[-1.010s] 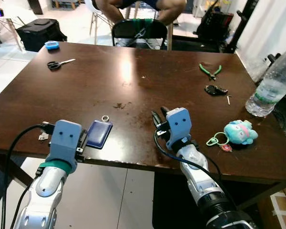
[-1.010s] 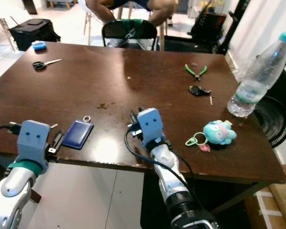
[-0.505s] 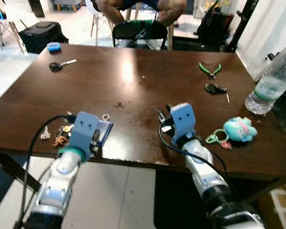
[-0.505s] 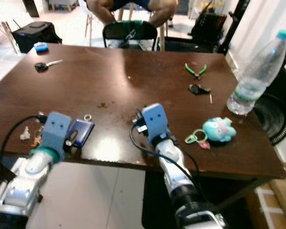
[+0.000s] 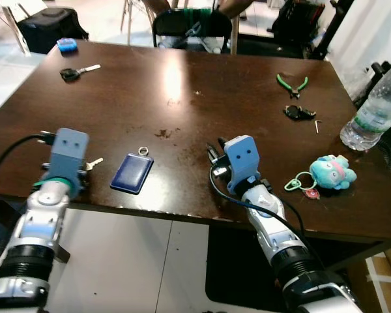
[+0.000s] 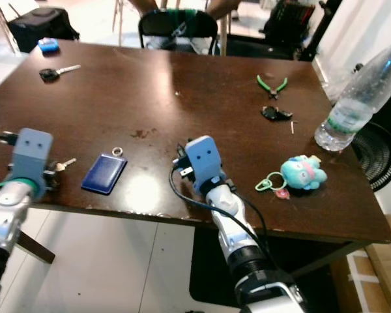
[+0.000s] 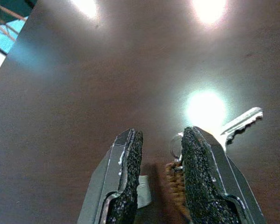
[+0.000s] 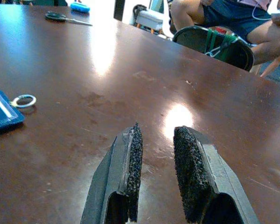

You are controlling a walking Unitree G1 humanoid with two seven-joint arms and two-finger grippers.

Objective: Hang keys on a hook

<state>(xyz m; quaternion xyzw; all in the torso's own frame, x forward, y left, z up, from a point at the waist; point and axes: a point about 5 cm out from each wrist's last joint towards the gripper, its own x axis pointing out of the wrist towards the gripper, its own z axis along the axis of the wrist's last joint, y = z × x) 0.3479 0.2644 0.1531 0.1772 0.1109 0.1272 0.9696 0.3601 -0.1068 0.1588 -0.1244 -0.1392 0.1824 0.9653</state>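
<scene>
One brown table (image 5: pixel 182 98); we see no hook on it. Left gripper (image 7: pixel 161 154) — fingers a little apart, gripping nothing, straddling the keys (image 7: pixel 240 120) near the front edge. Risk: closing off-centre, we pinch only the ring — keys slip.

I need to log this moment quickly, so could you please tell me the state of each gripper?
Left gripper: open, fingers astride the keys, not gripping.
Right gripper: open, holding nothing, over the table.
</scene>
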